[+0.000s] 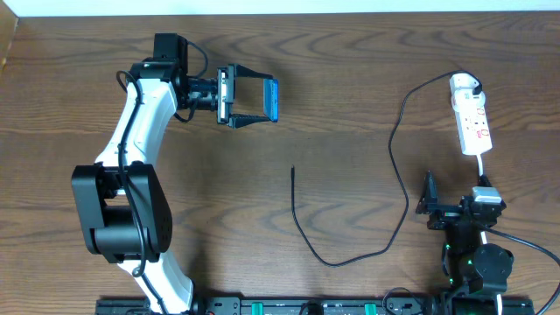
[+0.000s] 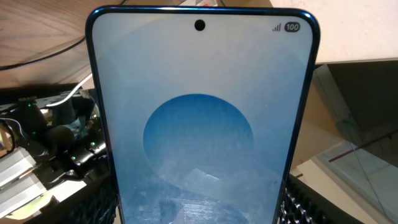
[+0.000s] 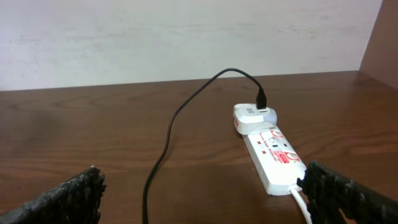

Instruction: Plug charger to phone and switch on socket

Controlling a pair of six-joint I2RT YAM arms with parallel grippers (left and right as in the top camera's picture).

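Note:
My left gripper (image 1: 268, 98) is shut on the phone (image 1: 273, 100), which I hold edge-up at the back left of the table. In the left wrist view the phone (image 2: 199, 124) fills the frame, blue-circle screen facing the camera, between my fingers (image 2: 301, 202). The charger cable (image 1: 395, 157) loops over the table from its free tip (image 1: 293, 171) to a white adapter (image 1: 464, 85) plugged into the socket (image 1: 475, 124). My right gripper (image 1: 457, 188) stands open just in front of the socket (image 3: 273, 155), with nothing between its fingers (image 3: 68, 199).
The socket's white cord (image 1: 482, 166) runs back towards my right arm and passes my right finger (image 3: 348, 196). The black cable (image 3: 168, 143) crosses the table ahead of my right gripper (image 3: 205, 202). A white wall borders the table's far edge.

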